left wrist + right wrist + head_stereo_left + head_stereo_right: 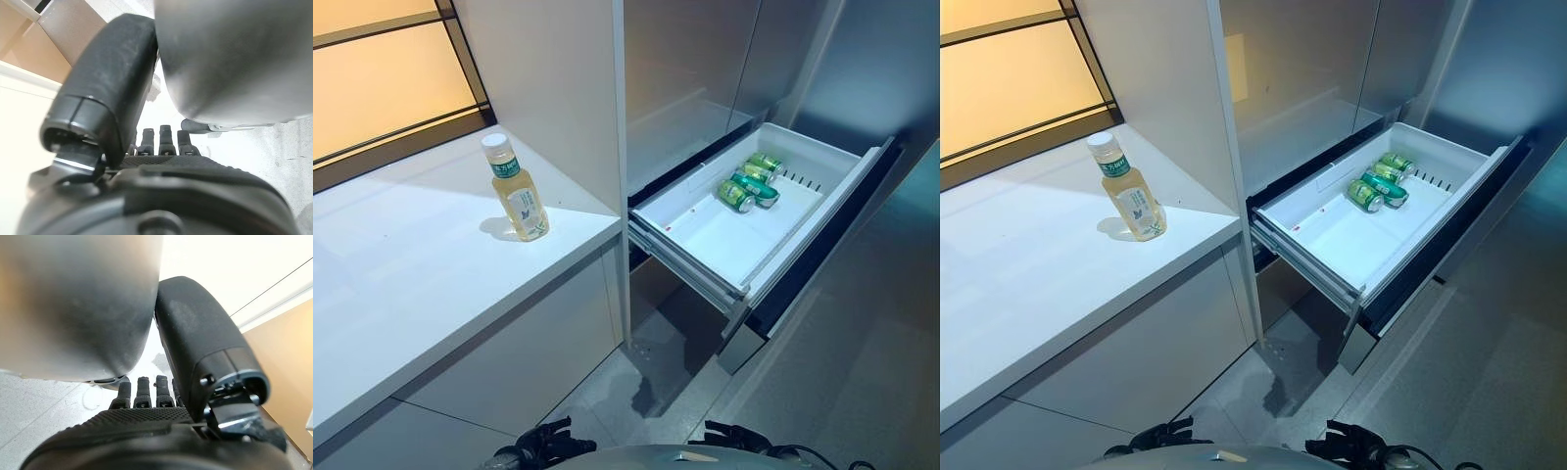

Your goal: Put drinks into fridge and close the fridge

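Observation:
A bottle of pale yellow drink (517,196) with a white cap stands upright on the white counter (421,274), near its right end. To its right the fridge's white drawer (724,237) is pulled out, with green cans (750,181) lying at its far end. My left hand (543,443) and right hand (734,436) hang low at the bottom of the eye views, far from the bottle and the drawer. In the left wrist view (186,176) and the right wrist view (146,421) each hand's fingers are relaxed and hold nothing.
A white upright panel (558,88) stands between the counter and the steel fridge front (690,69). The drawer's dark front panel (822,245) juts out over the grey floor (862,372). A lit yellow-orange panel with dark rails runs behind the counter.

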